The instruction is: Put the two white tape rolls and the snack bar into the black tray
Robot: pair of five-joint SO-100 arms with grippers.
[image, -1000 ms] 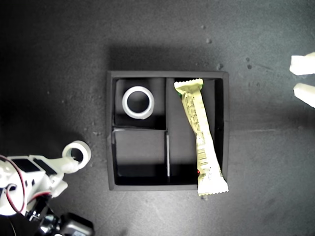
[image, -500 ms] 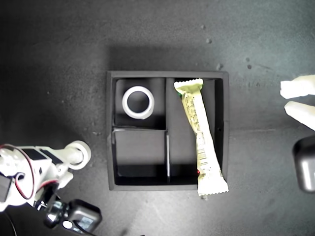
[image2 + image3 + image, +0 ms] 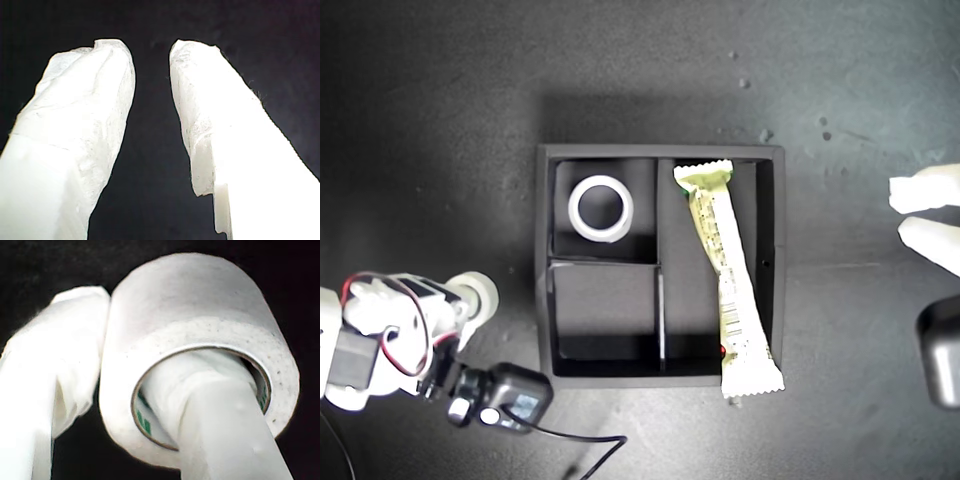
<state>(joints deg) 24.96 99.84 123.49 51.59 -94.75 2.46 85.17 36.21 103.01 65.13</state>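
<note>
The black tray [image 3: 545, 262] lies in the middle of the exterior view. One white tape roll [image 3: 601, 208] rests flat in its small upper-left compartment. The snack bar [image 3: 728, 280] lies slanted in the tall right compartment, its lower end sticking out over the tray's wall. At the exterior view's lower left, my second gripper [image 3: 468, 300] is shut on the other tape roll [image 3: 480, 288], left of the tray. One finger goes through the hole of that roll [image 3: 200, 305] and the other presses outside. My first gripper [image 3: 920, 214] [image 3: 150, 50] stands open at the exterior view's right edge, holding nothing.
The tray sits on a dark grey speckled tabletop. A black wrist camera [image 3: 510, 400] with a thin cable [image 3: 575, 442] hangs below my second gripper. A dark part of the first arm [image 3: 940, 350] shows at the exterior view's right edge.
My second arm has turned, tipping the held tape roll on edge and shifting it slightly down. My first gripper has come further into view and lower, still open.
</note>
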